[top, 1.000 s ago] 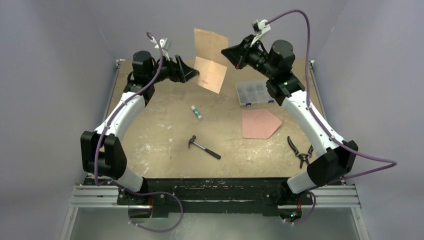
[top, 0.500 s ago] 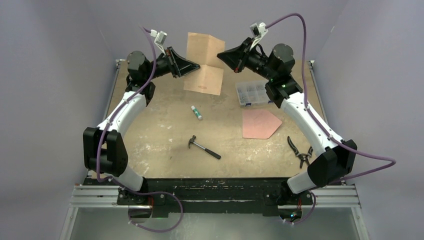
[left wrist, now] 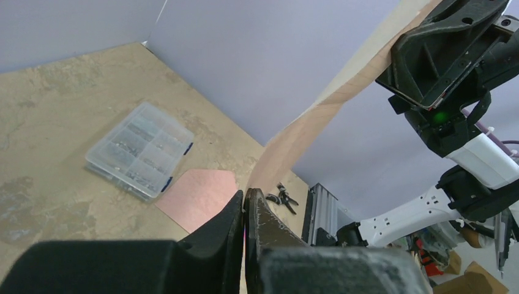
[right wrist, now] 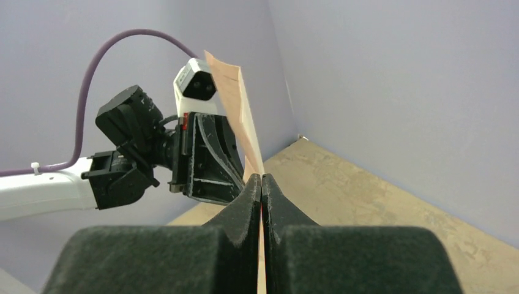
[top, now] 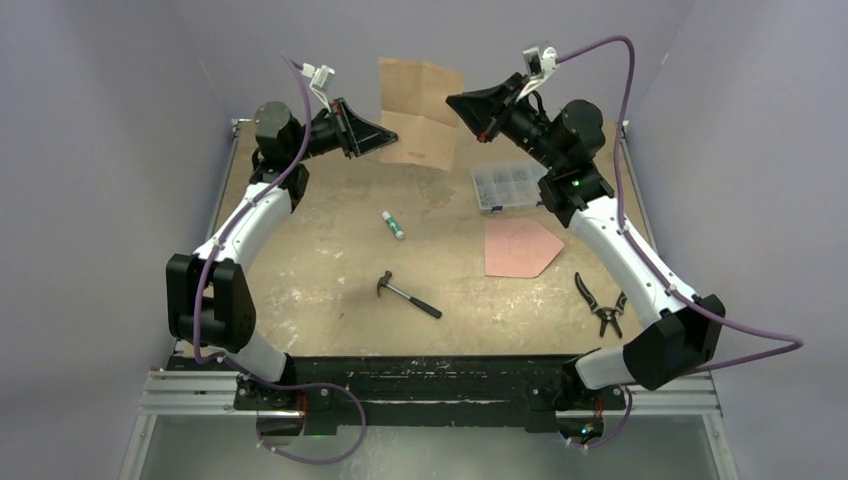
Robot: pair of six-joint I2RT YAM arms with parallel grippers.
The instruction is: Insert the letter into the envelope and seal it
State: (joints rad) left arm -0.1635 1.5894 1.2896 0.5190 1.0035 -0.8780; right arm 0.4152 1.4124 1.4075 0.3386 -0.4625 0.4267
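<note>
While the left claw (top: 393,138) and right claw (top: 452,100) each clamp one side edge, the letter (top: 418,95) hangs upright above the far surface (top: 320,250).
The envelope (top: 520,247) lies flat, right of centre, near the parts box (top: 508,186).

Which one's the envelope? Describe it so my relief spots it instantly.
On the table's right half, between the clear parts box and the pliers, lies the envelope. It is pink with one pointed end; the letter, held aloft, is a plain rectangle.
</note>
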